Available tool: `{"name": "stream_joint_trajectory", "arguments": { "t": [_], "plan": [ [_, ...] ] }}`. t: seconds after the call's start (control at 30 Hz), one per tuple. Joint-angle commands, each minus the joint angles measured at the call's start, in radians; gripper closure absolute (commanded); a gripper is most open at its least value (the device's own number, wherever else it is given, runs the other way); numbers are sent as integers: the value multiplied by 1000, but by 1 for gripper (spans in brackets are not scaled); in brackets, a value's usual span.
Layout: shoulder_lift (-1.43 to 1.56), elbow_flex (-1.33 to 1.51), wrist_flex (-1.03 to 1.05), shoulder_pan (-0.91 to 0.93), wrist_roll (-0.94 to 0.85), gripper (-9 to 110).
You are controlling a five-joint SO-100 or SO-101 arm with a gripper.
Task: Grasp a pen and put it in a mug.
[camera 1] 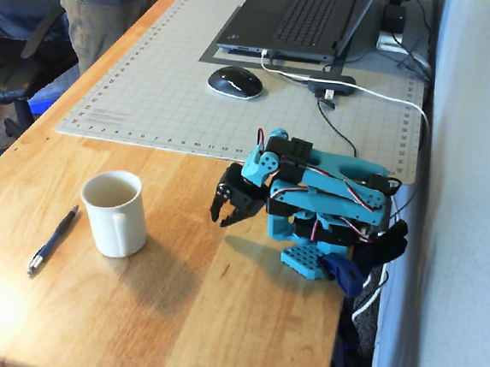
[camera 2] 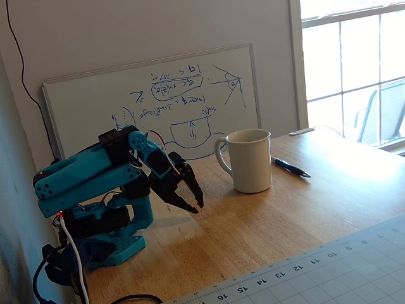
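**Pen waits beyond the mug**

Wooden surface [camera 1: 241, 321] lies mostly bare around us. Our pincer [camera 1: 227, 214] hangs released, folded low and empty. Beyond the mug [camera 1: 115, 212] rests the pen [camera 1: 53, 240], flat, just beside it. We judge the reach should swing wide of the mug, then meet the barrel crosswise; the near edge leaves little margin.

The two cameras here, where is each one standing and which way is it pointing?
A fixed view: high off the table's end, looking down across the mug, pen and folded blue arm toward the cutting mat, mouse and laptop.
Another fixed view: low on the mat side, facing the whiteboard and window; the arm is on the left.
Shared: mug, pen, arm and gripper.
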Motion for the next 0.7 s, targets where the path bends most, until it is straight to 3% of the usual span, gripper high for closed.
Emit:
{"name": "stream_joint_trajectory", "arguments": {
  "t": [0.0, 0.67],
  "plan": [
    [28, -21, 0, -6, 5, 97],
    [-20, -112, 0, -6, 5, 97]
  ]
}}
